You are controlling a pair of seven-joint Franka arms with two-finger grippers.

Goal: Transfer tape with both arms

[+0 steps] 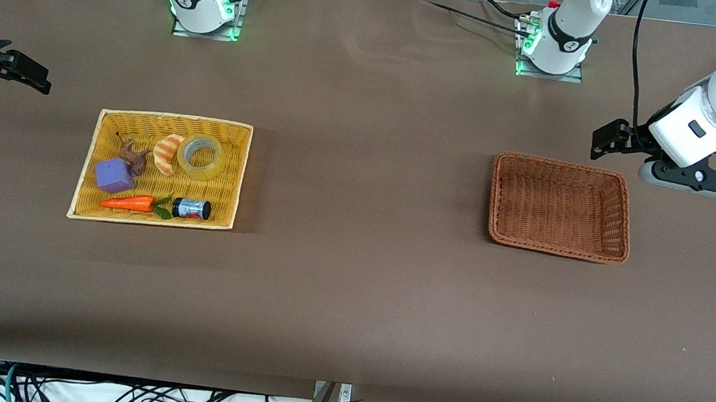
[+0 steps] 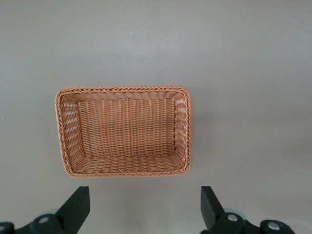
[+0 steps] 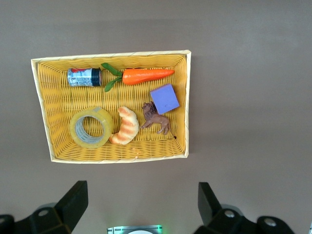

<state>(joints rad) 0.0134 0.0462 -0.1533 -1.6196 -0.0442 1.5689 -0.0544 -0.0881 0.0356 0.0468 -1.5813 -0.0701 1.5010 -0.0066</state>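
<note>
The tape (image 1: 200, 173), a translucent yellowish roll, lies flat in the yellow basket (image 1: 175, 119), next to a striped croissant toy (image 1: 167, 154). It also shows in the right wrist view (image 3: 74, 127). My right gripper (image 1: 31, 76) is open and empty, up over the table at the right arm's end, apart from the yellow basket; its open jaws show in the right wrist view (image 3: 141, 195). My left gripper (image 1: 607, 141) is open and empty, up over the table beside the brown basket (image 1: 562, 163), at the left arm's end; its jaws show in the left wrist view (image 2: 145, 197).
The yellow basket (image 3: 187, 102) also holds a purple cube (image 1: 114, 175), a brown animal figure (image 1: 134, 156), a toy carrot (image 1: 128, 203) and a small can (image 1: 192, 209). The brown basket (image 2: 122, 91) holds nothing. Bare brown table lies between the two baskets.
</note>
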